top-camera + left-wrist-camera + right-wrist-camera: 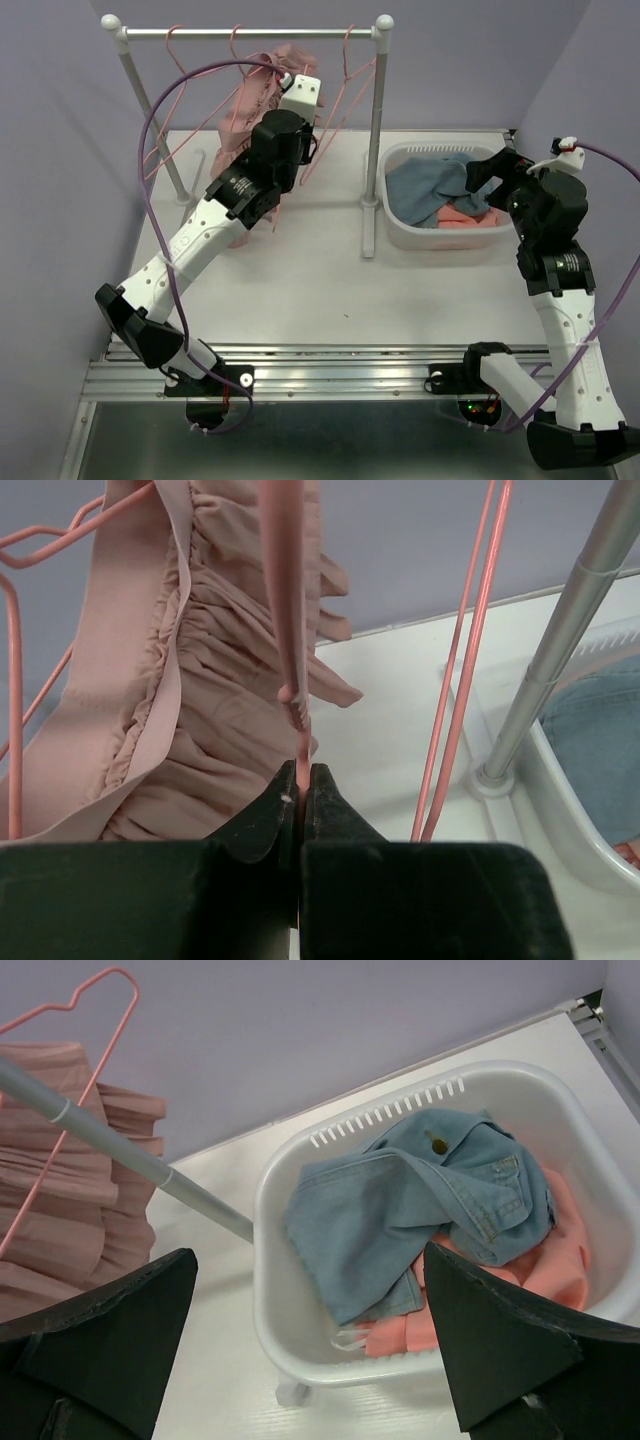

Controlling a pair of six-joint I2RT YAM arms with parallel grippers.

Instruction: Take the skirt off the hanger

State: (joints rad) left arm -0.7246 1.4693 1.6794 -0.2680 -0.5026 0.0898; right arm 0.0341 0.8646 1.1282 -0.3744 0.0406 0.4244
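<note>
**A:** Skirt point(248, 105) first. Where do we find it?

**B:** We find it hanging on the rack point(250, 32) at the back left of the table point(330, 290), bunched in dusty-pink folds behind our left arm. From the left wrist, its gathered cloth and flat waistband fill the left half of the view. A pink wire hanger point(70, 525) shows at the waistband's top corner.

**A:** And the left gripper point(301, 775)?

**B:** We see its two black fingers pressed together, with only a sliver between the tips. They are pinched on a thin pink strip point(290, 600) that comes straight down in front of the skirt and ends between them. The strip has the hangers' colour, but we cannot tell whether it is hanger or strap. The skirt's folds lie just beside the left-hand finger, and we cannot tell whether they touch it.

**A:** What lies to the right of it?

**B:** Two bare pink wires point(470, 660) run down side by side, and past them is the rack's grey post point(560, 630).

**A:** And the right gripper point(308, 1250)?

**B:** Its fingers are spread wide with nothing between them. It hangs above the white basket point(270, 1190) on the right of the table, well apart from the skirt. In the basket we see a blue denim garment point(400, 1200) lying over an orange one point(560, 1250).
</note>
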